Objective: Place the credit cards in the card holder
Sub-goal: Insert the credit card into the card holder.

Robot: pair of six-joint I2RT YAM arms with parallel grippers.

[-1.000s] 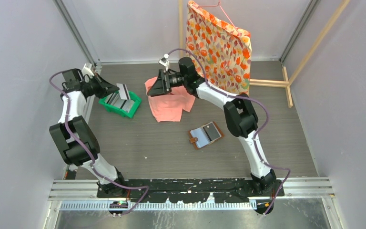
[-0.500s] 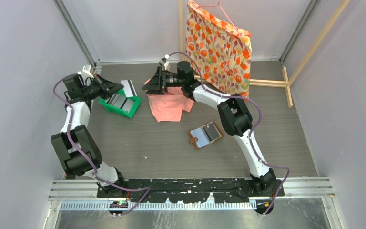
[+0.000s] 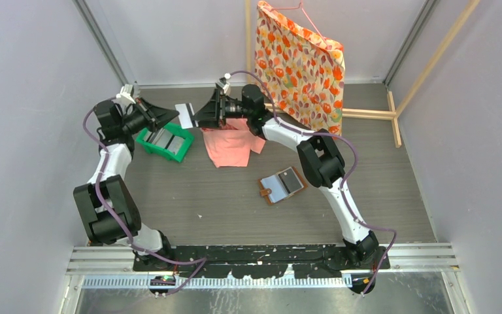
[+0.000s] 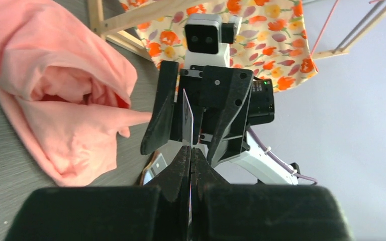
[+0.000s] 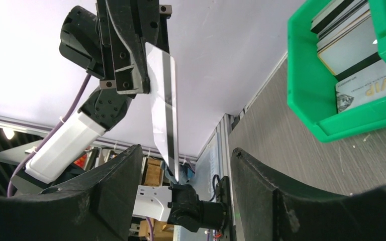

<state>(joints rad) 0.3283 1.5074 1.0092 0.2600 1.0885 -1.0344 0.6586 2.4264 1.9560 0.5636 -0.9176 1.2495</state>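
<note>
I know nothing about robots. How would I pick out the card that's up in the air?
Find the flowered cloth hanging at the back, then the pink cloth lying before it and the green tray to its left. Above the gap between those two, a pale card is pinched in the left arm's shut jaws, the only card held aloft.

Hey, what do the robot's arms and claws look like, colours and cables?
The left arm and right arm have white links, bulky black joints and a looping purple cable each. The left claw and right claw are black with wedge-shaped fingers.
</note>
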